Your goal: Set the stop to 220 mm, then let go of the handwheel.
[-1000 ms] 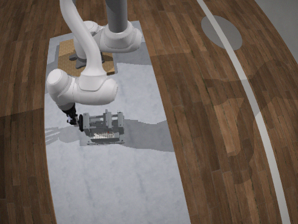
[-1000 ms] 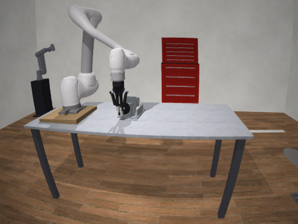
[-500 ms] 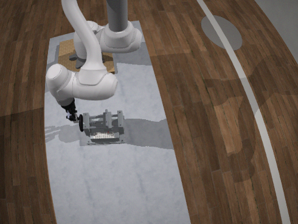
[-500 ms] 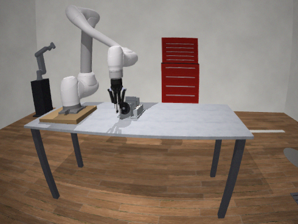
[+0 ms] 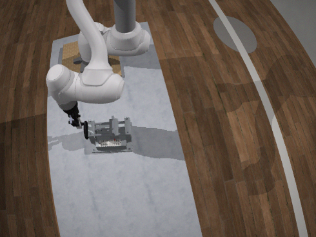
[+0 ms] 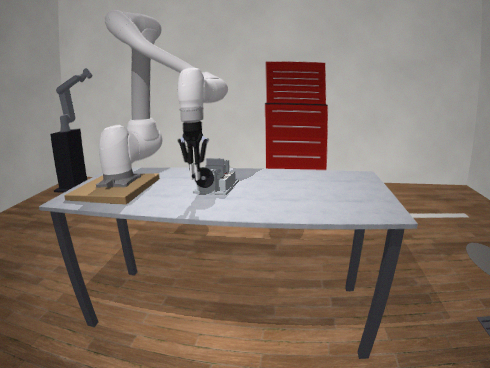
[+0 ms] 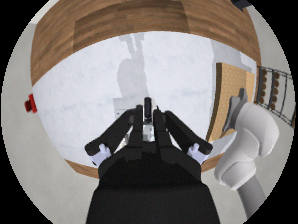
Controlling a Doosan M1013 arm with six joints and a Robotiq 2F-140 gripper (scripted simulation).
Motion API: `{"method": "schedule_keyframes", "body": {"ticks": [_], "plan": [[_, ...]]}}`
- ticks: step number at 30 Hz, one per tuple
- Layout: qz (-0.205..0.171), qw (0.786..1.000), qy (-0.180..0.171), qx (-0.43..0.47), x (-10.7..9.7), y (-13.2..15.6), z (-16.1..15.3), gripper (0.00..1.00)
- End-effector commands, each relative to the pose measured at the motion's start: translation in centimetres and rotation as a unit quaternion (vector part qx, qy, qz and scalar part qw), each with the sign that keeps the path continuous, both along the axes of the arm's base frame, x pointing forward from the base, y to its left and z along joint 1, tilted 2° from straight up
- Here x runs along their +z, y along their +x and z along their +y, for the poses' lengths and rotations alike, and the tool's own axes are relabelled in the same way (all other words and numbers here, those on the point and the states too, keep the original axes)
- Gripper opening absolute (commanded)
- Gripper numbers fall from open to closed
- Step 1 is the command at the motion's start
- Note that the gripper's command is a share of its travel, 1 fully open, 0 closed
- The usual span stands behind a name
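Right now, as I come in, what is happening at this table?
The robot arm has its gripper, fingers close together, at the black handwheel of a small grey device. Whether it grips the wheel, I cannot tell. The stop's setting is too small to read.

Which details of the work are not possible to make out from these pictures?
- Scale number at the stop: top view, marks too small on the fixture.
- Contact between the gripper and handwheel: exterior view, too small and overlapping.
- Upper arm: top view, cut off by the top edge.
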State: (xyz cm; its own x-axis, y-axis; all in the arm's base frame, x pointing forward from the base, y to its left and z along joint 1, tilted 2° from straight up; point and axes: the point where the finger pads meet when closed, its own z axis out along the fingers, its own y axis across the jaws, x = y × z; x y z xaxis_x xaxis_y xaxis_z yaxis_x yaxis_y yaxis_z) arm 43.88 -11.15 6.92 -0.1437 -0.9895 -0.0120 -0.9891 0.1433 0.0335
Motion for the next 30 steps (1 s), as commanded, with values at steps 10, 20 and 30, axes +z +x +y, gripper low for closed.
{"method": "schedule_keyframes", "body": {"ticks": [10, 20, 30], "plan": [[-0.003, 1.000, 0.000, -0.001, 1.0, 2.8, -0.4, 0.04], [-0.003, 1.000, 0.000, -0.001, 0.2, 4.4, -0.6, 0.04], [-0.003, 1.000, 0.000, -0.001, -1.0, 5.1, -0.7, 0.04]]}}
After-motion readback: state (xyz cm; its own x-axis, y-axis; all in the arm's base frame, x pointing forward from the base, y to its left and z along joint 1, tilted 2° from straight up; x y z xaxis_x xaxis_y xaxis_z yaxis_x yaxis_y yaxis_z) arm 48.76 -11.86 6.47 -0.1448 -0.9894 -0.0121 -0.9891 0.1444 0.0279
